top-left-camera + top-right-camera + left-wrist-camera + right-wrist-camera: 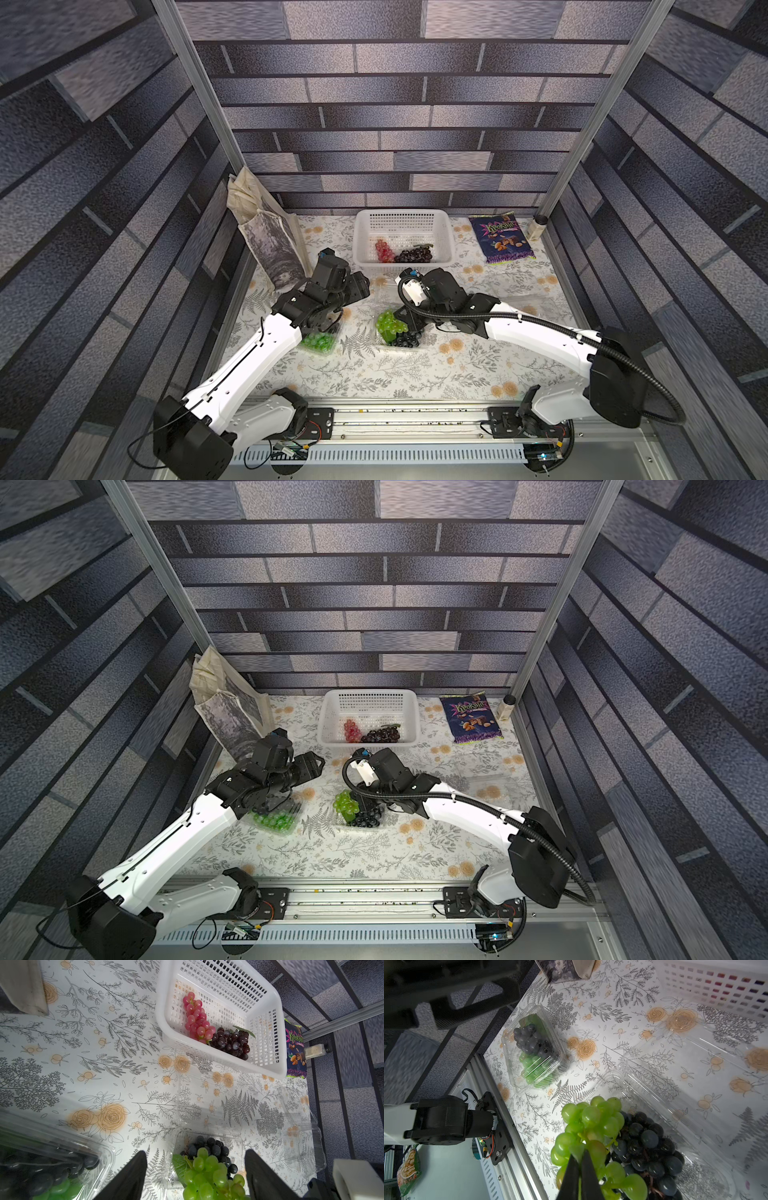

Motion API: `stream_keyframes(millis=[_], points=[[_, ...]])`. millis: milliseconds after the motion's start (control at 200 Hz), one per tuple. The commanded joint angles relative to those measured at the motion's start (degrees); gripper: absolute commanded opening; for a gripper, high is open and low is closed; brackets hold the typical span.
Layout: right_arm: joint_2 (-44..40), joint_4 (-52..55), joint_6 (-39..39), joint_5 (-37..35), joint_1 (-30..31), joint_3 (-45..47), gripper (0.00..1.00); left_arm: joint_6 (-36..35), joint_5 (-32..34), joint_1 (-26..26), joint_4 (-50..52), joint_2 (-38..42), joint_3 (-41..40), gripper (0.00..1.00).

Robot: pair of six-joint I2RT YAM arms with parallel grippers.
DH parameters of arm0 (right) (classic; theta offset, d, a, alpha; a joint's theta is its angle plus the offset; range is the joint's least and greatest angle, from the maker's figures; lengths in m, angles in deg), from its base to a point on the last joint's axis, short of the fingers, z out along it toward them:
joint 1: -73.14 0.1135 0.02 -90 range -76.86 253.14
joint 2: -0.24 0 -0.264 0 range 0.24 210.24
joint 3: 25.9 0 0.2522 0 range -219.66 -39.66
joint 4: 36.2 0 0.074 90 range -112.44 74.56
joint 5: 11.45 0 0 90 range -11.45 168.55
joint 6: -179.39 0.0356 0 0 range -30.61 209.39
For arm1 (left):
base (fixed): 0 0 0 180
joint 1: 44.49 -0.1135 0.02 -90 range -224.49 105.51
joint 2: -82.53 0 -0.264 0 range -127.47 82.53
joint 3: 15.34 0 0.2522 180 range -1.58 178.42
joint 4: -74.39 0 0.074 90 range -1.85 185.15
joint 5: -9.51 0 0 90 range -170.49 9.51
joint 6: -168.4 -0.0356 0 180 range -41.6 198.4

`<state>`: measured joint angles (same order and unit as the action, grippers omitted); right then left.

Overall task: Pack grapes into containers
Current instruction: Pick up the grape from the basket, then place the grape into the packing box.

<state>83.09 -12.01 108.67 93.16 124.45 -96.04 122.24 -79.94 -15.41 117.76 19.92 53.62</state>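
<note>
**Grapes going into the middle box**

Grapes fill the nearest box [519, 1089], a clear clamshell with its lid down beside the left arm: one green bunch, one black.

Just beyond it, the right end effector [580, 1155] is pinched tight on the stem of a green bunch [591, 1122], held over the black bunch [648, 1140] that lies in the open middle box [610, 1076]. Holding it by the stem probably spares the berries.

The left end effector [195, 1153] hangs wide open and empty, facing that box, perhaps ready for its lid.

Farther off, a third box [301, 1126] looks empty.

At the back of the tabletop [415, 374], the white basket [361, 232] holds a red bunch [384, 250] and a dark purple bunch [413, 254], not yet packed.
</note>
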Motion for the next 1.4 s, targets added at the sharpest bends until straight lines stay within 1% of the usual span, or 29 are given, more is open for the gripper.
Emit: stream_keyframes(millis=[0,316,686,726,786,831,897,967,1082,1152,1222,1292,1397], points=[[1.8,-3.1,0.7,-0.5,0.5,0.8,0.0,0.6,1.4,0.3,-0.2,1.1,-0.8,0.76],[4.4,-7.7,2.5,-1.5,0.7,5.4,0.0,0.4,0.4,0.3,-0.8,-0.6,-0.7,0.77],[5.8,-8.2,3.4,-0.3,0.8,7.7,0.0,0.6,0.3,0.3,-0.9,-1.3,-0.7,0.77],[5.7,-8.0,3.4,-0.4,0.8,7.7,0.07,0.5,0.4,0.5,-0.9,-1.5,-0.6,0.77],[5.5,-7.5,3.2,-0.4,0.8,7.6,0.09,0.4,0.6,0.9,-0.8,-1.9,-0.5,0.77],[5.2,-6.8,3.0,-0.4,0.7,7.3,0.13,0.2,1.0,1.5,-0.5,-2.4,-0.3,0.77],[4.7,-5.4,2.5,-0.6,0.8,6.8,0.16,-0.2,1.2,2.4,-0.3,-3.1,0.0,0.77],[3.4,-3.9,2.1,-0.8,0.8,6.5,0.26,-0.2,1.3,3.1,0.0,-3.8,0.2,0.77],[0.4,-1.4,1.7,-1.4,0.8,5.8,0.32,0.0,1.3,4.4,-0.4,-4.4,-0.1,0.76],[-1.4,0.1,1.5,-2.6,0.8,5.3,0.33,0.2,1.4,5.1,-0.7,-4.8,-0.4,0.76],[-2.5,1.1,1.3,-3.0,0.8,4.4,0.33,0.5,1.7,5.8,-0.9,-5.1,-1.0,0.76],[-2.3,0.9,1.5,-2.4,0.7,3.5,0.28,0.8,2.2,6.2,-1.4,-5.1,-2.0,0.71],[0.2,-0.5,2.1,-0.4,0.8,2.2,0.2,1.9,2.5,5.7,-3.2,-4.6,-4.7,0.65]])
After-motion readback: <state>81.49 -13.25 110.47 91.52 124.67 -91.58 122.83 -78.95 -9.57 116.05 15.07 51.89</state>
